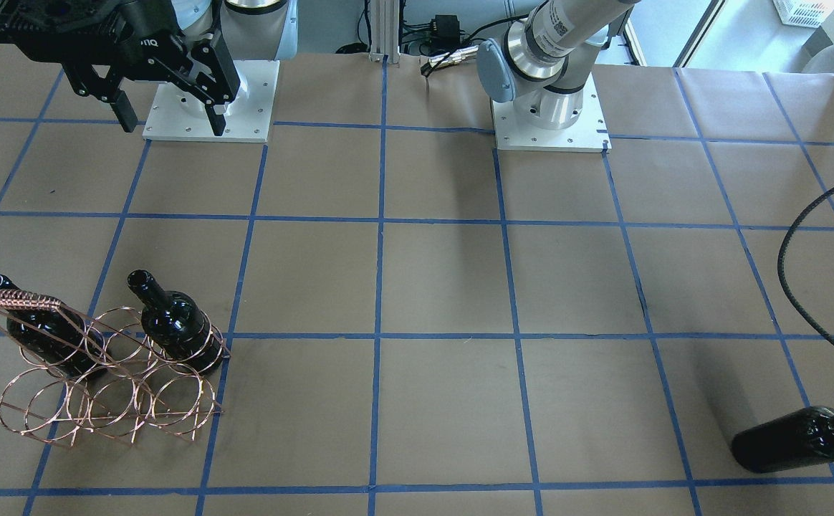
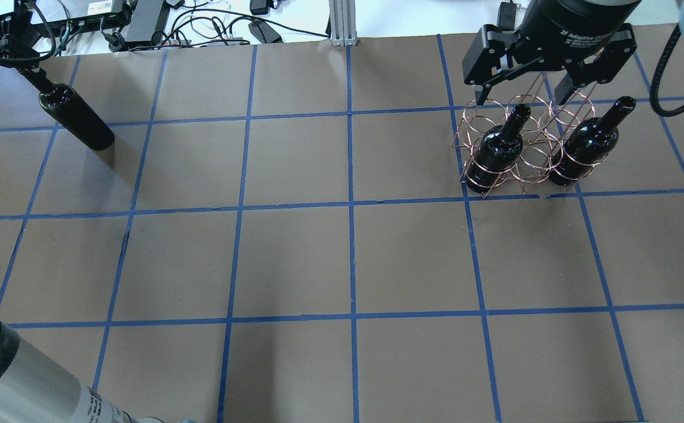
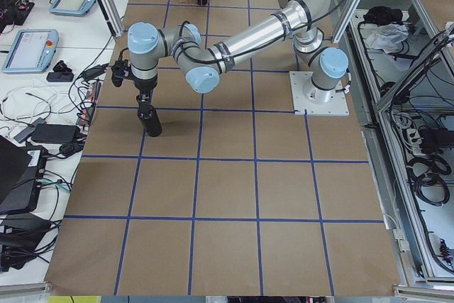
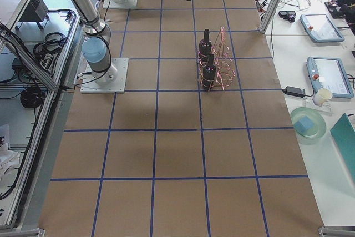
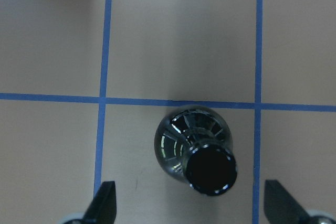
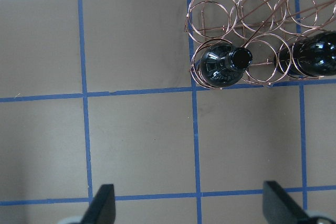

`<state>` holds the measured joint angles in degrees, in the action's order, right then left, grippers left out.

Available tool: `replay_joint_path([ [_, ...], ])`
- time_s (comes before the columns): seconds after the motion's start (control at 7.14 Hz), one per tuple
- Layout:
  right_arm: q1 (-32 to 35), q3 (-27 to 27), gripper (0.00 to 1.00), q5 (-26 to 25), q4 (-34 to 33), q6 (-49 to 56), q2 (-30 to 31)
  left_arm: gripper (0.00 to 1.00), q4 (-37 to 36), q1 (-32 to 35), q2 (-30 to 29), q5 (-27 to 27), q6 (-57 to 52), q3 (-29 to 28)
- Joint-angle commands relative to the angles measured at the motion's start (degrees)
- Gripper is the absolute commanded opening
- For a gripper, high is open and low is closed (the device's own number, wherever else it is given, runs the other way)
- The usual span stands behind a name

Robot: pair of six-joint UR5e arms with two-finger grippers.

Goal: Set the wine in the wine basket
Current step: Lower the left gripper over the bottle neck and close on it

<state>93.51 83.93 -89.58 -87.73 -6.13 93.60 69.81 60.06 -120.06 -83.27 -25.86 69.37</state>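
Note:
The wine basket [image 2: 531, 154] is a copper wire rack at the table's far right; it also shows in the front view [image 1: 112, 401]. Two dark bottles stand in its rings [image 2: 498, 150] [image 2: 587, 144]. My right gripper [image 2: 517, 100] is open and empty, high above the basket; its wrist view shows the basket [image 6: 252, 30] below and ahead of the gripper [image 6: 191, 208]. A third wine bottle [image 2: 77, 120] stands upright on the table at the far left. My left gripper [image 5: 191, 208] is open just above that bottle [image 5: 202, 153], its fingers wide on either side of the neck, not touching.
Both arm bases [image 1: 209, 107] [image 1: 549, 115] are bolted on at the table's robot side. A black cable [image 1: 789, 236] hangs by the left arm. Side benches hold tablets and cables [image 3: 28, 47], and a bowl and cup [image 4: 308, 120].

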Motion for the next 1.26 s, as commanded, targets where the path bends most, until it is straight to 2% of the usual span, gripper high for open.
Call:
replay_joint_path([
  [0.0,0.00,0.00,1.00,0.11,-0.07,0.06,0.00,1.00,-1.78,0.06,-1.40,2.40,1.68,-0.02],
  [0.28,0.00,0.00,1.00,0.11,0.02,0.06,0.00,1.00,-1.88,0.23,-1.58,2.33,1.43,-0.11],
  [0.42,0.00,0.09,1.00,0.11,0.02,0.06,-0.09,0.94,-2.66,0.32,-1.58,2.24,0.90,-0.02],
  [0.98,0.00,0.09,1.00,0.11,0.02,-0.29,-0.09,0.93,-5.03,1.73,-2.02,1.62,-2.86,-0.11],
  [1.12,0.00,0.09,1.00,0.11,0.02,-0.29,-0.09,0.90,-6.08,1.64,-2.37,1.54,-4.62,-0.11],
])
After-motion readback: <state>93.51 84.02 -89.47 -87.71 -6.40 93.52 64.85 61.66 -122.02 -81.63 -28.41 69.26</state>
